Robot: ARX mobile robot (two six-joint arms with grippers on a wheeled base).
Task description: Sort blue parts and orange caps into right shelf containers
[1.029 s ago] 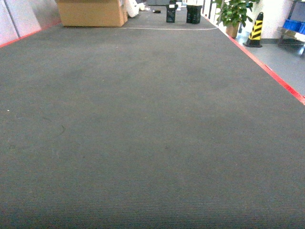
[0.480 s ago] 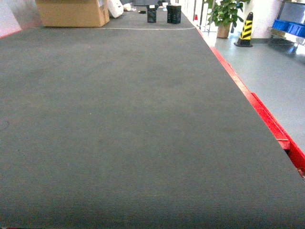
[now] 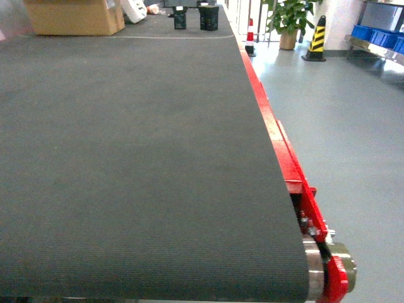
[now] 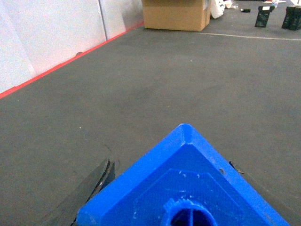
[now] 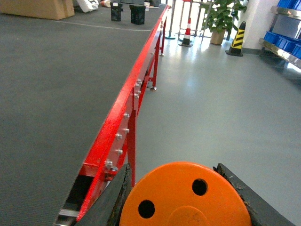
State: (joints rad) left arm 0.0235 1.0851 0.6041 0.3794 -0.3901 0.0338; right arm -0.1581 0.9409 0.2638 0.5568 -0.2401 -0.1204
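Both loaded for the shelf run: left gripper (image 4: 178, 207) clamps bright blue plastic block (image 4: 186, 183); right gripper (image 5: 183, 197) clamps orange holed cap (image 5: 183, 197). Blue crates (image 3: 379, 35) at 2 o'clock.

Head view: neither arm nor gripper in frame.

Left gripper (image 4: 181, 207): only the finger ends show at the bottom of the left wrist view, dark pads either side of a blue part (image 4: 188, 183). Left finger (image 4: 89, 188) presses on the part's flank, right one is just a sliver at the part's other edge. Jaws clamped on it, nub end facing the camera. Wrist points forward, roughly level, slightly down.

Right gripper (image 5: 186, 197): same picture in the right wrist view, dark fingers (image 5: 113, 202) flank an orange cap (image 5: 186, 197), touching both sides, flat holed end toward the camera. Clamped. Wrist forward, tilted slightly down.
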